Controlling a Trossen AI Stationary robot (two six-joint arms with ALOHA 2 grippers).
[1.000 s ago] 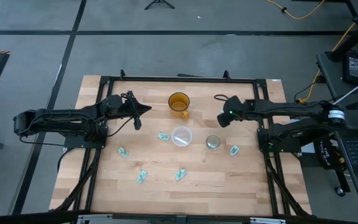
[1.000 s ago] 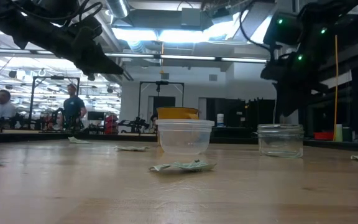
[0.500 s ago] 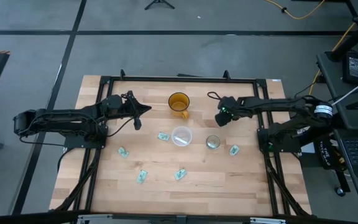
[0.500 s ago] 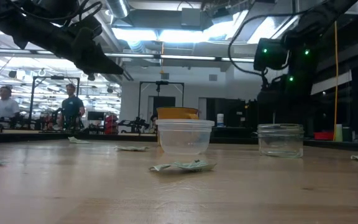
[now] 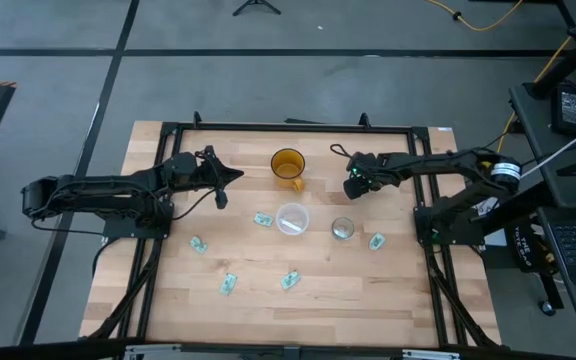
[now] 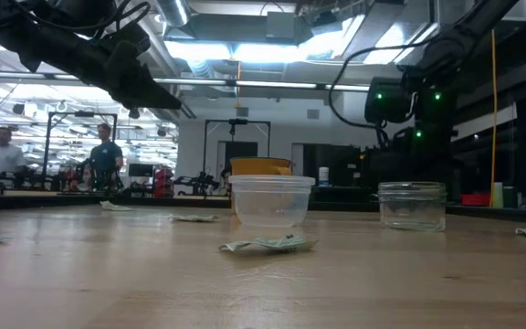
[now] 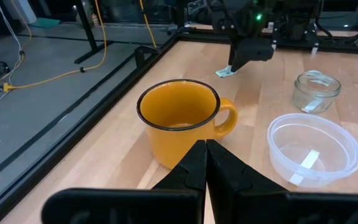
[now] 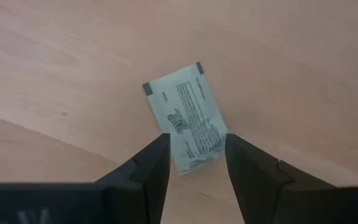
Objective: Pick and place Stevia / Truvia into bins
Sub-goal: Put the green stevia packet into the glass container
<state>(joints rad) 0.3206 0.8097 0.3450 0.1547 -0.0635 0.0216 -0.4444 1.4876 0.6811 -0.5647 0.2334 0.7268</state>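
The tabletop is light brown wood with stripes; the mug is yellow-orange with a dark rim; the packet is pale green with black writing; the plastic cup is see-through; the arms are black.

On the counter the mug stands at the back, with the plastic cup just in front of it and the jar to that cup's right. Packets lie scattered around the cup and jar, one under the right gripper, right of the mug. The left gripper hangs left of the mug.
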